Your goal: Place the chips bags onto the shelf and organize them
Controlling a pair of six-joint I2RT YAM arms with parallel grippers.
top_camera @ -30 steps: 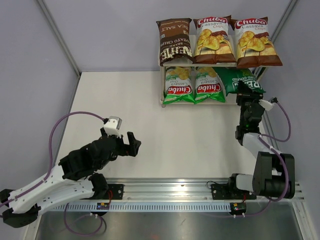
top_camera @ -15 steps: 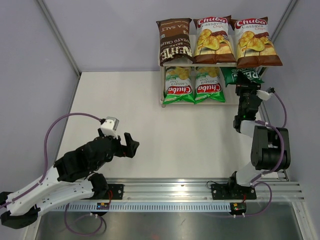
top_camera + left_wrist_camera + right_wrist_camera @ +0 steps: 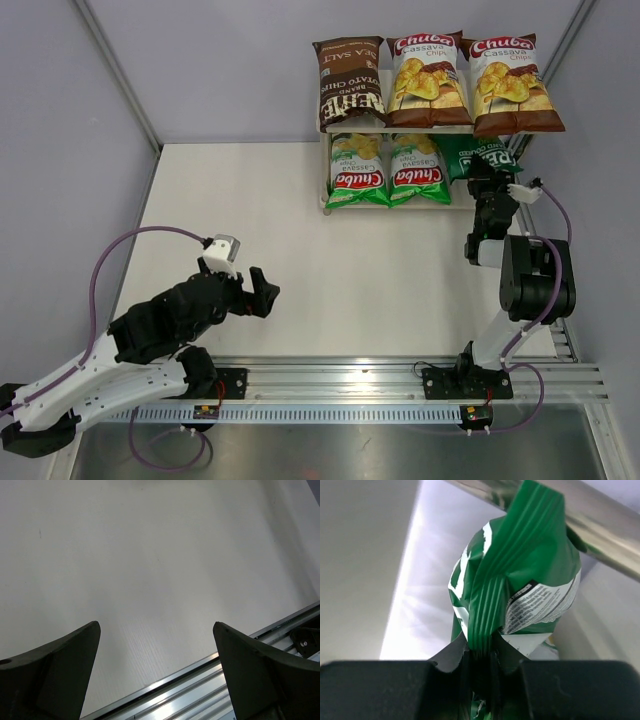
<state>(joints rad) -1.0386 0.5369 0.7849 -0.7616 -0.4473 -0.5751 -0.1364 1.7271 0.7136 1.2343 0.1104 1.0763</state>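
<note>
Right end effector [image 3: 480,656] clamps REAL bag [image 3: 482,155] at shelf [image 3: 425,128], upper right.
Left end effector [image 3: 156,645] hangs open over the surface [image 3: 150,555], lower left.

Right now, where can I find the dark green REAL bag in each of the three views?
Top external: the dark green REAL bag lies at the right end of the lower board of the shelf, beside a green Chuba bag.
Left wrist: not in it.
Right wrist: the bag fills the picture's centre, its crimped end pinched.
Shared landmark: the right gripper, shut on the bag's end.
</note>
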